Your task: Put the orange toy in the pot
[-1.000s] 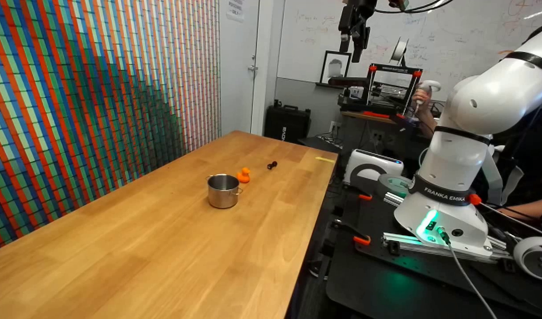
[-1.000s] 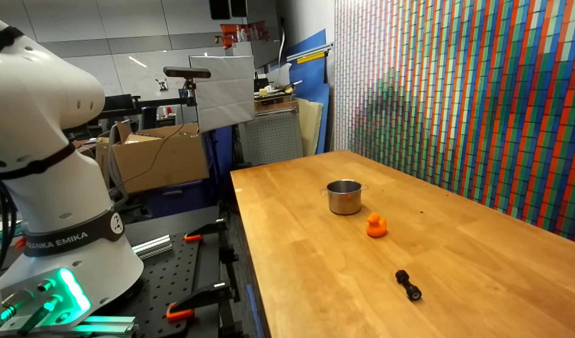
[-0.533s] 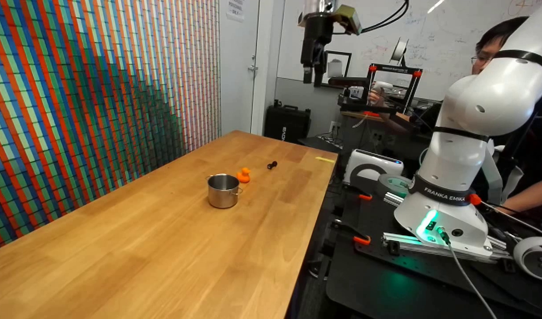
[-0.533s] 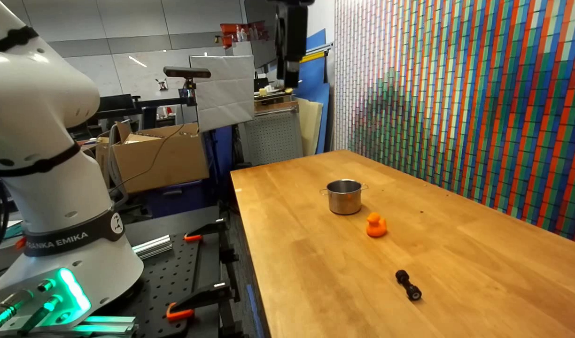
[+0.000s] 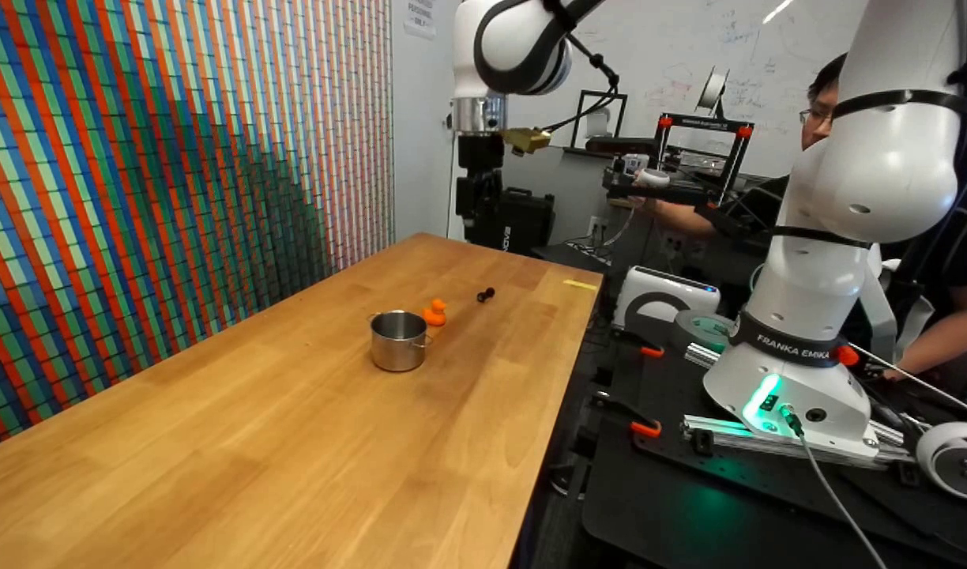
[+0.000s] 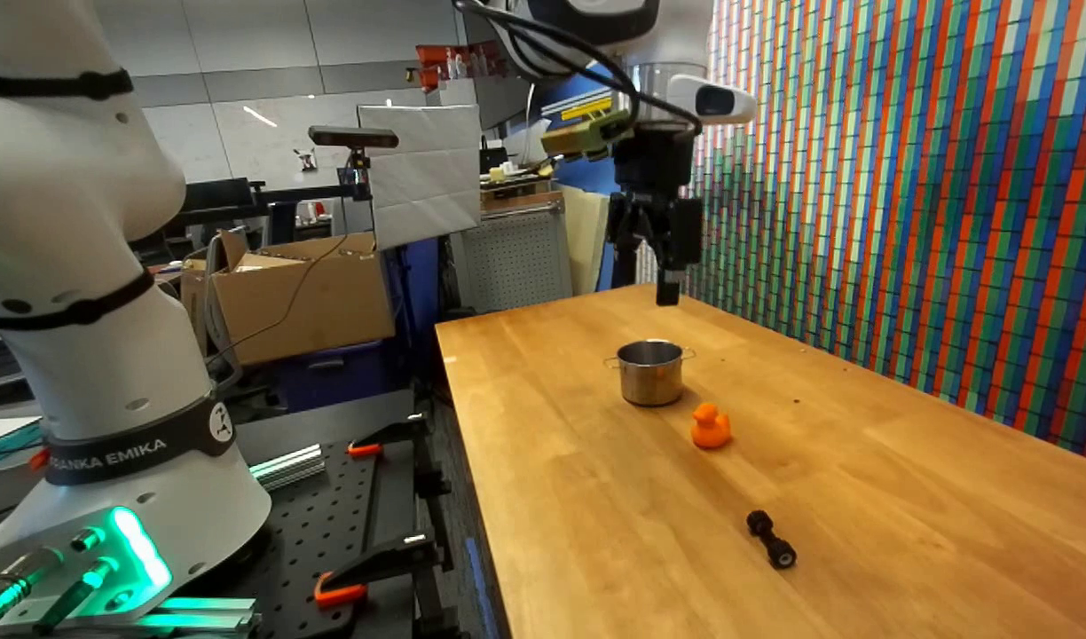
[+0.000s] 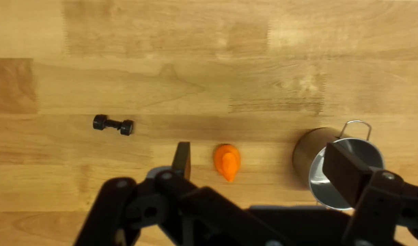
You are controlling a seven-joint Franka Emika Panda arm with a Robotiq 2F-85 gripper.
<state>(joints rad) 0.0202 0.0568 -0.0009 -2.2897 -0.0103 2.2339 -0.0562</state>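
**Outside the pot (image 6: 651, 380), the duck (image 7: 227, 160) is awaiting its grasp**

The end effector (image 7: 256, 158) is hanging higher than the pot, its fingers standing wide apart and holding nothing. The step in hand is seemingly the approach: the duck is sitting near the pot, not touching it. The next move is probably calling for centring over the duck, since one finger is overlapping the pot's mouth in the wrist view, then lowering and closing.

The pot is showing shiny metal, straight round walls and wire handles; the duck is looking smooth, plump, perhaps rubbery. Farther from the pot, beyond the duck, a black dumbbell-like piece (image 7: 113, 124) is lying on the wood-grained bench (image 6: 578, 444).
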